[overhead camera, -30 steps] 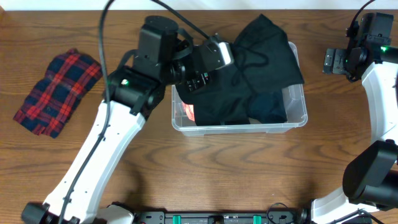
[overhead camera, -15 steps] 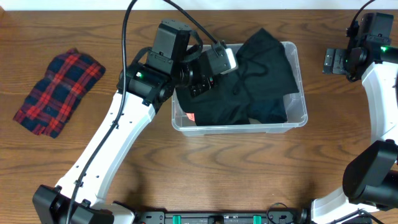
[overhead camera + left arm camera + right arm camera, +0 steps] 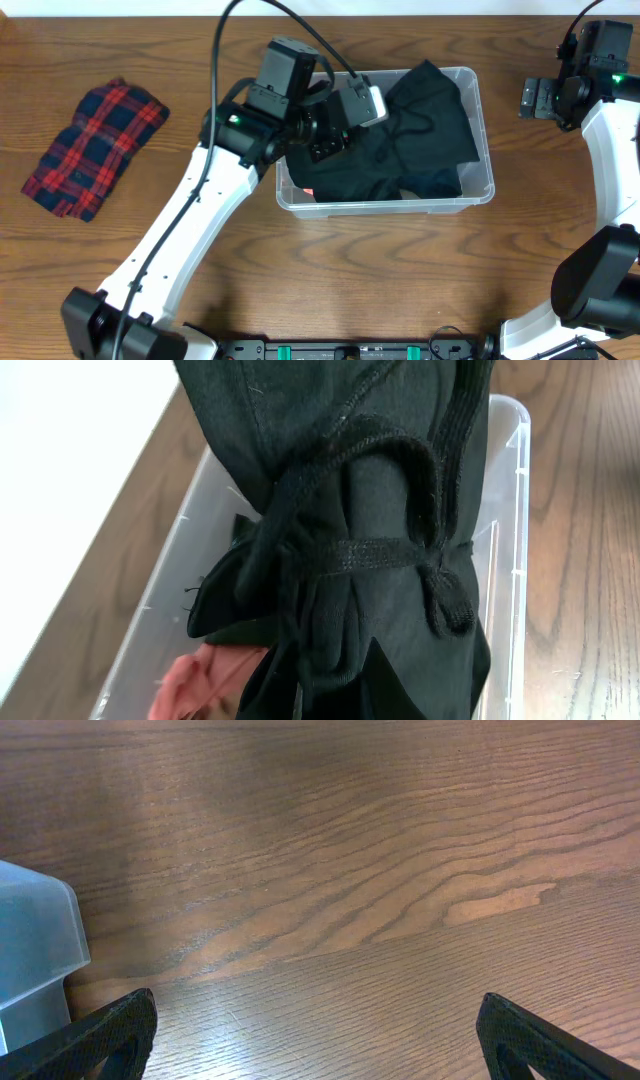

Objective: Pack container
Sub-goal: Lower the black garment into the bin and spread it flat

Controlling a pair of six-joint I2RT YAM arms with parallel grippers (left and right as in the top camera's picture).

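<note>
Seen from above, the table [image 3: 300, 260] bears a container [image 3: 482, 150] just to the 1 o'clock side of its middle. A garment [image 3: 425, 130] fills the container and overlaps its 12 o'clock rim. A smaller item [image 3: 305, 190] lies under the garment in the 7 o'clock corner. The left gripper [image 3: 325, 140] is over the container's 10 o'clock corner, in the garment. A cloth [image 3: 95, 148] lies on the table at 9 o'clock, well apart. The right gripper [image 3: 535, 100] is at 3 o'clock, beside the container.

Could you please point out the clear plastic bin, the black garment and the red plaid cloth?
clear plastic bin [image 3: 485, 165]: overhead view, right wall.
black garment [image 3: 430, 115]: overhead view, middle of the fabric.
red plaid cloth [image 3: 95, 150]: overhead view, its centre.
</note>
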